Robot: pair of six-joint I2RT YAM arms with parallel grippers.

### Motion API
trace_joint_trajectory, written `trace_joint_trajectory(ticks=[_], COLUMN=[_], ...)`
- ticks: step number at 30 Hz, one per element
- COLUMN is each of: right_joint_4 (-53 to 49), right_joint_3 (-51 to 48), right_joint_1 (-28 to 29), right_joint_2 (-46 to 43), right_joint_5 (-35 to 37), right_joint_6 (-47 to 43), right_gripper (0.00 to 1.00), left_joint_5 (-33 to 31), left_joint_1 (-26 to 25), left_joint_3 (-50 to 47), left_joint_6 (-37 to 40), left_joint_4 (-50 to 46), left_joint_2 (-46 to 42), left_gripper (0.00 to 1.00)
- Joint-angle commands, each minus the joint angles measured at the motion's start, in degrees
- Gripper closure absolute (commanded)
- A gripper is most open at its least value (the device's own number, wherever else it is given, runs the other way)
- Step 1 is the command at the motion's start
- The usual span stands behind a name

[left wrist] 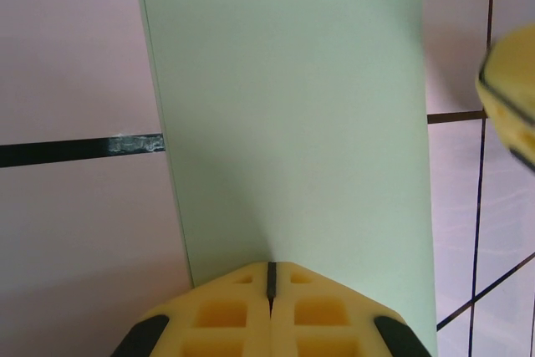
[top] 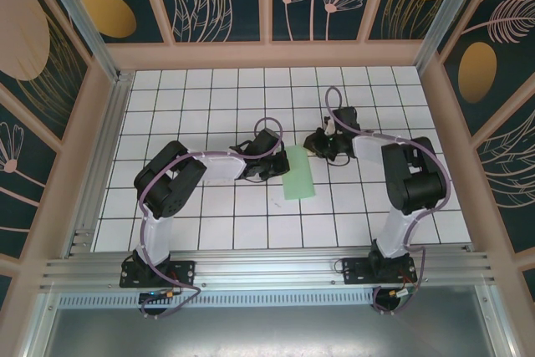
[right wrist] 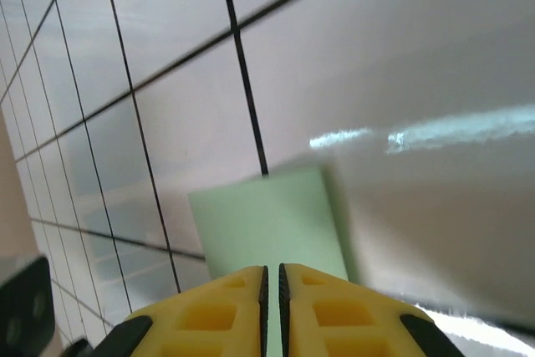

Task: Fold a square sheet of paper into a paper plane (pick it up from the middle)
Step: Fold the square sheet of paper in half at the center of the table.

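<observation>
Left gripper pressed together, tips at the edge of the folded green paper; right gripper almost closed, just beside it.

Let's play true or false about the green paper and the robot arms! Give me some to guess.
1. The paper is light green. True.
2. The paper is already a pointy plane. False: it is a flat rectangle lying on the table.
3. The paper lies between the left arm and the right arm. True.
4. The left arm has its jaws wide open. False: its yellow jaws are shut together at the paper's edge.
5. The table has white tiles with dark lines. True.
</observation>
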Motion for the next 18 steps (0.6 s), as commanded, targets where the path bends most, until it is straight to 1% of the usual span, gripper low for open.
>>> trace_joint_trajectory(ticks=[1, 5, 10, 15, 18], right_joint_4=[-2.8, -6.0, -10.0, -14.5, -13.0], right_joint_3=[-4.8, -8.3, -10.1, -9.9, -9.6], right_joint_1=[0.8, 0.9, 0.9, 0.8, 1.2], right_joint_2=[-3.5, -6.0, -7.8, -8.6, -10.3], right_joint_5=[-3.0, -3.8, -4.8, -2.1, -5.6], right_joint_6=[-1.4, -3.2, -5.5, -6.6, -6.1], right_gripper=[0.85, 0.86, 0.87, 0.87, 0.86], left_joint_5=[-5.5, -5.7, -5.8, -5.9, -5.9], left_joint_1=[0.2, 0.2, 0.2, 0.2, 0.2], left_joint_3=[-2.9, -2.9, -2.8, -2.6, -2.6], left_joint_6=[1.7, 1.6, 1.6, 1.6, 1.5], left_joint_4=[-13.2, -13.1, -13.1, -13.1, -13.1], left_joint_2=[5.6, 5.5, 5.5, 5.4, 5.4], left_gripper=[0.96, 0.96, 0.96, 0.96, 0.96])
